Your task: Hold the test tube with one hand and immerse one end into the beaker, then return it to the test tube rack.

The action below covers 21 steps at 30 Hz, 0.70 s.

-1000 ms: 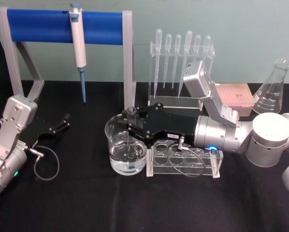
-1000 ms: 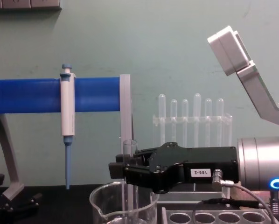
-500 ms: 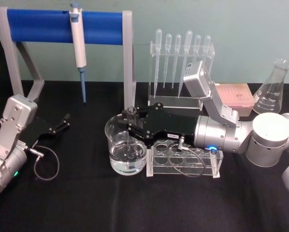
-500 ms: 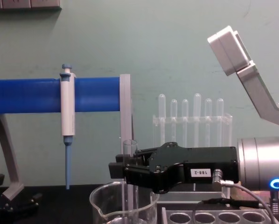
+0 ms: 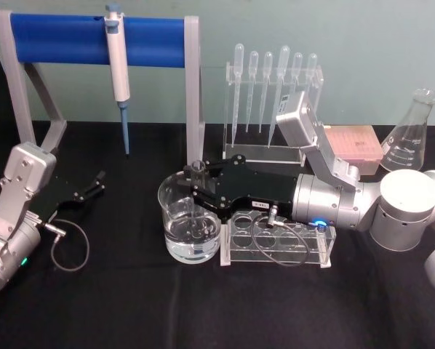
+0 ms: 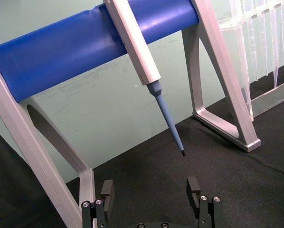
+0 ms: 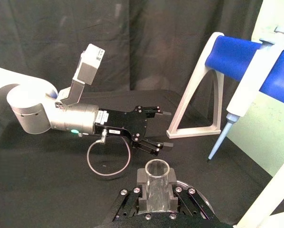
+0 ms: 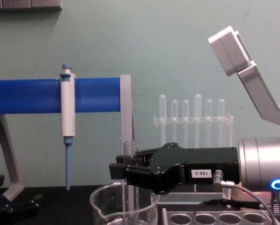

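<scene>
Clamping test tube (image 8: 129, 150) in beaker (image 5: 172, 218), right claw (image 5: 198, 183), left claw (image 6: 150, 192) agape, black table (image 5: 130, 298) (teal wall (image 8: 154, 47)).

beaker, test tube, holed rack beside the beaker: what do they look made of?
beaker: looks like clear glass, glossy; the liquid shows through the wall.
test tube: clear, thin-walled, flared rim; likely glass.
rack: clear flat plates with round holes and bright cut edges; probably acrylic, could be another clear plastic.

Right gripper (image 5: 196, 177) closed, left gripper (image 5: 96, 184) spread
</scene>
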### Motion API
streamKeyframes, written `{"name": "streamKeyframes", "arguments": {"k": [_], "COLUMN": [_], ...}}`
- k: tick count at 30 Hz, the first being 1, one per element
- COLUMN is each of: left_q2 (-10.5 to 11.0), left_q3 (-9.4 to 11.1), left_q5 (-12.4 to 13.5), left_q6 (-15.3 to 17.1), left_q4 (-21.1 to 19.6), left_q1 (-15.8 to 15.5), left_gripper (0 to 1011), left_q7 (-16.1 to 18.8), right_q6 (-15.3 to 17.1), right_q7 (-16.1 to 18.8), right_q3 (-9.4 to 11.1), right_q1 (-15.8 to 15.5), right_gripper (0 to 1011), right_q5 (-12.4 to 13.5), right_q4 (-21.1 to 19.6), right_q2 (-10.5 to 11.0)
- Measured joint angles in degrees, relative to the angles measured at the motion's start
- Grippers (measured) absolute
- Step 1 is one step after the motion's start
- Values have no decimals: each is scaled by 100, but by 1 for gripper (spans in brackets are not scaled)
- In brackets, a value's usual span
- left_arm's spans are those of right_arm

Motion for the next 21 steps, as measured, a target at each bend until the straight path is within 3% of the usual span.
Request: {"name": "streamKeyframes", "arguments": {"k": [21], "left_q2": [0], "left_q3": [0], "left_q5": [0], "left_q6": [0], "left_q4": [0], "left_q1": [0], "left_gripper": [1000], "left_q7": [0], "right_q6": [0], "right_q7": [0], "right_q3": [0], "right_q1": [0], "right_gripper": [238], "right_q5": [0], "right_q4": [0], "right_q2": [0]}}
